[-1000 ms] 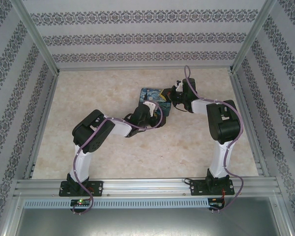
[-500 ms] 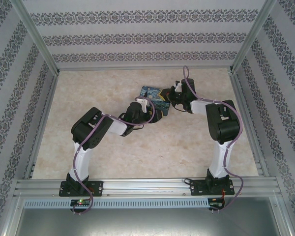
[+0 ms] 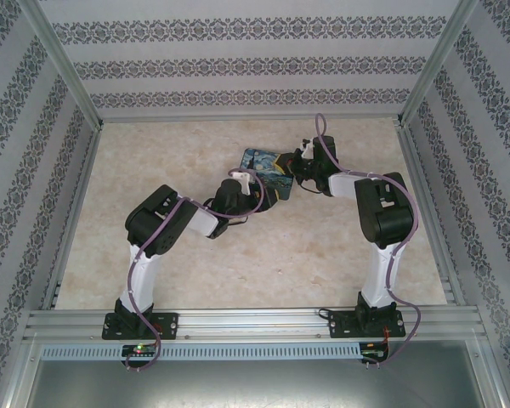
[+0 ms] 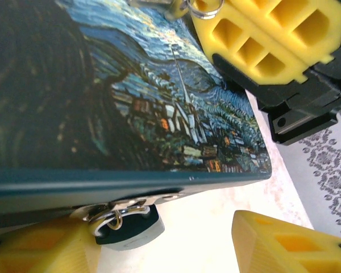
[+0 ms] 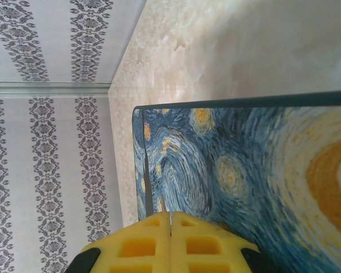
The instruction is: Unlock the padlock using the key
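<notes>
Padlock (image 4: 128, 227) hangs off the painted tin (image 4: 159, 102), toward the far edge of the bench (image 3: 153, 212), between the 2 spread fingers (image 4: 284, 244) of my left claw (image 4: 165, 247). Right claw (image 5: 170, 219) is pressed together. I should pinch the lock body steady first.

Left arm: elbow bent low, forearm reaching forward and rightward.
Left hand (image 3: 259, 189): yellow fingers (image 4: 284, 244) spread well apart.
Right arm: folded sharply at the elbow, forearm pointing leftward.
Right hand (image 3: 291, 166): yellow fingers (image 5: 142, 247) pressed flat together, tips just beyond the other hand's.
</notes>
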Tool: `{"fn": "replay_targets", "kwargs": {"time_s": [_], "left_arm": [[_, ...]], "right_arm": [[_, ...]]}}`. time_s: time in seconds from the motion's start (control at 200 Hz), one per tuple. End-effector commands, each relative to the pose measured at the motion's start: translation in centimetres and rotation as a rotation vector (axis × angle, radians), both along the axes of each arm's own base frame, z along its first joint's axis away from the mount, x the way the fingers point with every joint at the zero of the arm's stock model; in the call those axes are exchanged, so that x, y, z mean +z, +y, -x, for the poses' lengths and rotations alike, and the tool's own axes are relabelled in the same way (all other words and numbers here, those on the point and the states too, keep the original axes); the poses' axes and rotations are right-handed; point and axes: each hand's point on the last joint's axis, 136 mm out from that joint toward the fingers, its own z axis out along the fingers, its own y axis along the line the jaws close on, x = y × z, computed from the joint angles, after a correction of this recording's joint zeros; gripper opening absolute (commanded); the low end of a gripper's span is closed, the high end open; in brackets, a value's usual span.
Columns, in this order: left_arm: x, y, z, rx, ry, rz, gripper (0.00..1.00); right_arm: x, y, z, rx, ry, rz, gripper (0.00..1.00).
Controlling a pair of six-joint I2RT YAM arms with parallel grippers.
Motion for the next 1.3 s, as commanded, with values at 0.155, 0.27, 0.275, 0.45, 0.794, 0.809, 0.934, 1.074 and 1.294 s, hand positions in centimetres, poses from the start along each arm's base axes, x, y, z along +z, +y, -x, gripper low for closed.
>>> {"fn": "replay_targets", "kwargs": {"time_s": [0.155, 0.27, 0.275, 0.45, 0.794, 0.809, 0.934, 1.074, 1.294], "left_arm": [[0.1, -0.6, 0.1, 0.026, 0.012, 0.077, 0.59], [-0.5, -0.8, 0.5, 0.030, 0.016, 0.036, 0.55], [-0.5, -0.8, 0.5, 0.030, 0.016, 0.035, 0.55], [-0.6, -1.0, 1.0, 0.030, 0.010, 0.042, 0.49], [-1.3, -1.0, 0.7, 0.074, 0.036, 0.020, 0.48], [-1.3, -0.9, 0.6, 0.082, 0.037, 0.022, 0.47], [-1.4, -0.9, 0.4, 0.100, 0.038, 0.025, 0.40], [-1.2, -1.0, 0.4, 0.103, 0.033, 0.031, 0.32], [-0.7, -0.9, 0.3, 0.116, 0.023, 0.056, 0.23]], "right_arm": [[-3.3, 0.7, 1.7, 0.034, 0.079, 0.030, 0.00], [-3.4, 0.7, 1.6, 0.033, 0.081, 0.030, 0.00], [-3.3, 0.7, 1.6, 0.033, 0.081, 0.029, 0.00], [-3.4, 0.8, 1.6, 0.036, 0.082, 0.028, 0.00], [-3.8, 0.8, 1.8, 0.038, 0.089, 0.030, 0.00], [-3.8, 0.7, 1.8, 0.037, 0.088, 0.030, 0.00], [-4.0, 0.7, 1.8, 0.036, 0.092, 0.031, 0.00], [-4.0, 0.8, 1.8, 0.039, 0.093, 0.031, 0.00], [-4.2, 0.9, 1.8, 0.041, 0.096, 0.031, 0.00]]}}
